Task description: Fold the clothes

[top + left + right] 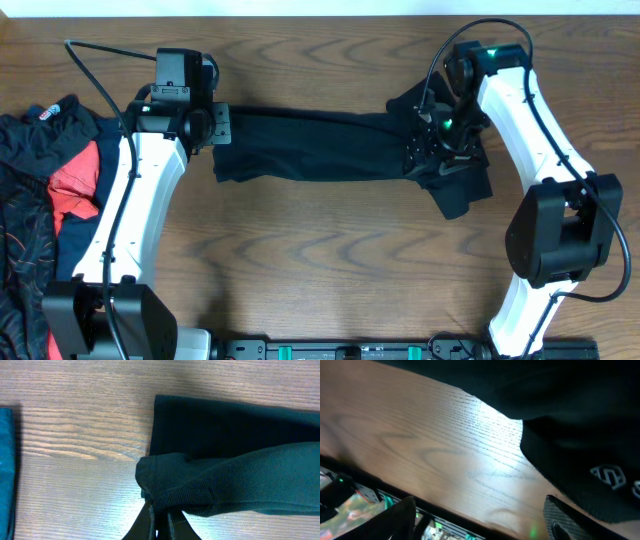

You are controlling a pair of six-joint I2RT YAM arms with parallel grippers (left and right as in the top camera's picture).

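Your left hand (160, 517) is narrow, pinched on a bunched fold of the black garment (235, 465) at the bottom centre of the left wrist view. Your right hand (480, 520) is wide. Its fingers (566, 517) sit at the two lower corners of the right wrist view with bare bench (435, 455) between them, and it holds nothing. The cloth carrying the white logo print (609, 476) lies just above the right-side finger, at the right of the frame.

In the overhead view the garment lies as a long band across the upper middle of the frame. It runs from the left hand to beneath the right hand, and a loose flap spills toward the centre right.

The step in hand is judged to be taking the free end.
- Lower the right hand onto the hem beside the logo.
- Close fully on the hem before drawing it outward.
- Hold the left pinch firm so that the band flattens evenly.

The overhead and left wrist views both show the pile of other clothes (40, 200) at the left edge, and the overhead view also shows the right hand's fingers. The right wrist view also shows them apart. Only the left wrist view shows that the pinch takes a rolled fold, not a flat hem.
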